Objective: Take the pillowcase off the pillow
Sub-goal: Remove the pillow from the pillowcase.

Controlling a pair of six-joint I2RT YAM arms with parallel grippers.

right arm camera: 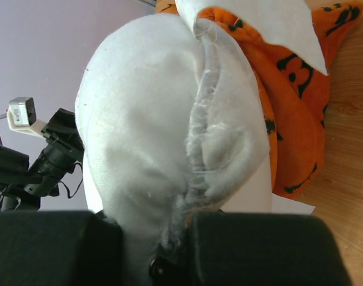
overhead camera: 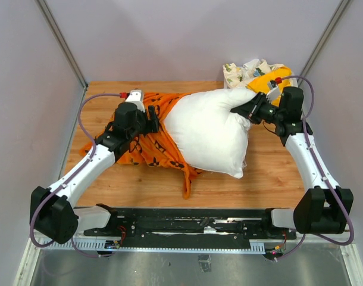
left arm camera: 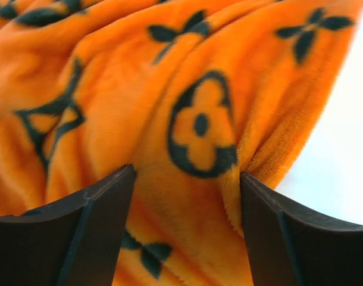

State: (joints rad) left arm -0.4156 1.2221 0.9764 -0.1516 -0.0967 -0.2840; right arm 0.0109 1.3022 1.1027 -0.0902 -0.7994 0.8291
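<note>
Right tool pinching corner of plump white stuffed pillow, left tool spread wide against bright orange black-motif fabric pillowcase

Your overhead view takes in the whole table. Both wrist cameras sit close: left facing the pillowcase, right facing the pillow.

bright even light, soft shadows; the pillow glares white.
</note>
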